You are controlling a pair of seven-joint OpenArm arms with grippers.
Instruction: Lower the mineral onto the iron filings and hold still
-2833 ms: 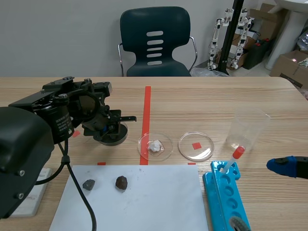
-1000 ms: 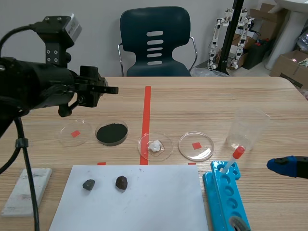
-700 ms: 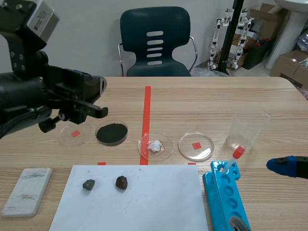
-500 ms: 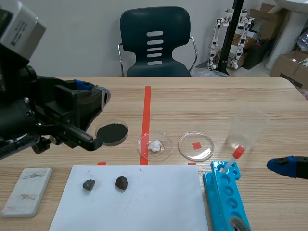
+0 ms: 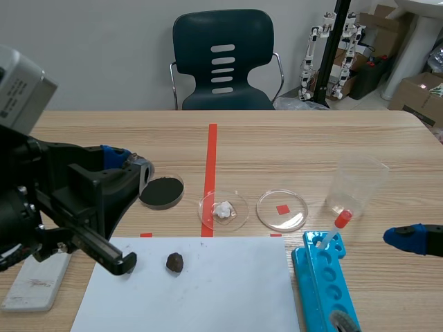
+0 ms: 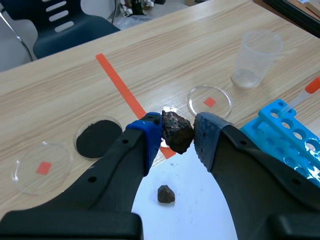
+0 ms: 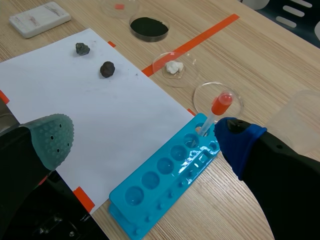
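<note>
A rough dark mineral (image 6: pixel 176 132) is pinched between the pads of my left gripper (image 6: pixel 177 136), which is shut on it and held above the table. The black iron filings fill a round dish (image 6: pixel 97 138) that lies off to the side of the blue-padded finger (image 6: pixel 149 136), not under the mineral. In the scene view the left arm hangs over the paper's left edge, near the filings dish (image 5: pixel 161 191), and the mineral itself is hidden. My right gripper (image 7: pixel 145 145) stands open above the paper and the blue rack, at the right edge of the scene view (image 5: pixel 414 238).
White paper (image 5: pixel 221 290) carries a brown rock (image 5: pixel 174 262) and a grey rock (image 7: pixel 82 48). Also on the table: a dish with a white lump (image 5: pixel 223 209), two red-marked dishes (image 5: pixel 282 209) (image 6: pixel 42 166), a plastic cup (image 5: pixel 354 185), a blue rack (image 5: pixel 325 283) with a red-bulbed dropper (image 5: pixel 335 228), and a white slab (image 5: pixel 34 280).
The left arm rose from the filings dish, then swung toward the near left, and now covers the grey rock and the leftmost dish. The right arm has not moved.
</note>
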